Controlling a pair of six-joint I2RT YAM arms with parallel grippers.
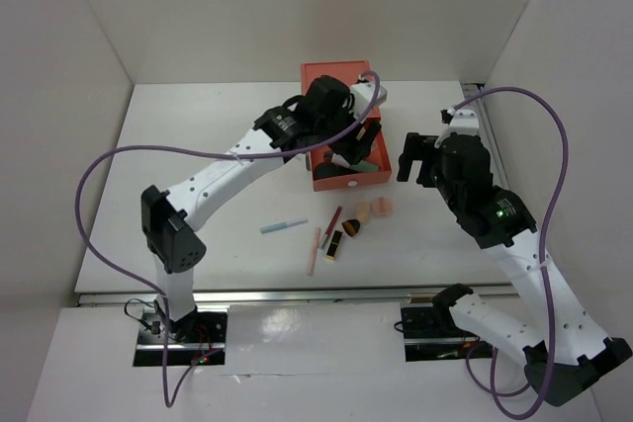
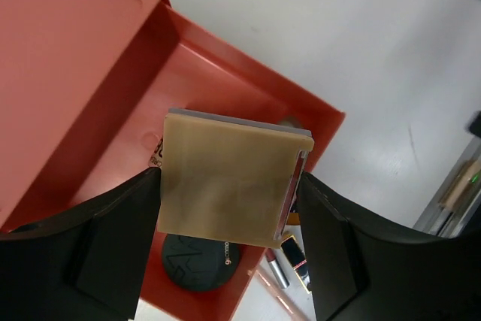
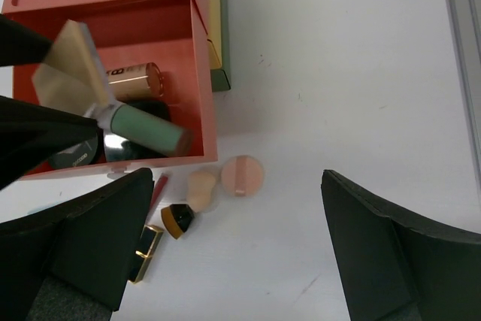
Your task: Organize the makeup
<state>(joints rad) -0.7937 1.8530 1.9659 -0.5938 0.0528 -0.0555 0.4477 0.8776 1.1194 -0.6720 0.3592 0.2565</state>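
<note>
My left gripper [image 2: 230, 189] is shut on a tan compact [image 2: 225, 157] and holds it over the open coral drawer [image 2: 113, 118]; in the top view it hangs above that drawer [image 1: 348, 145]. In the drawer lie a black compact [image 2: 199, 262], a mint tube [image 3: 146, 127] and a gold lipstick [image 3: 134, 79]. On the table in front of the drawer lie a peach round sponge [image 3: 242, 175], a peach egg sponge [image 3: 201, 188], a brush [image 3: 178, 219], a black-and-gold lipstick [image 3: 144, 253], a blue pencil [image 1: 284, 226] and a pink pencil [image 1: 315, 251]. My right gripper [image 1: 417, 157] is open and empty, right of the drawer box.
The coral drawer box [image 1: 331, 76] stands at the table's middle back, with yellow and green drawers [image 3: 216, 28] under the open one. A red lip pencil [image 1: 333, 218] lies by the lipstick. White walls close in the table on three sides.
</note>
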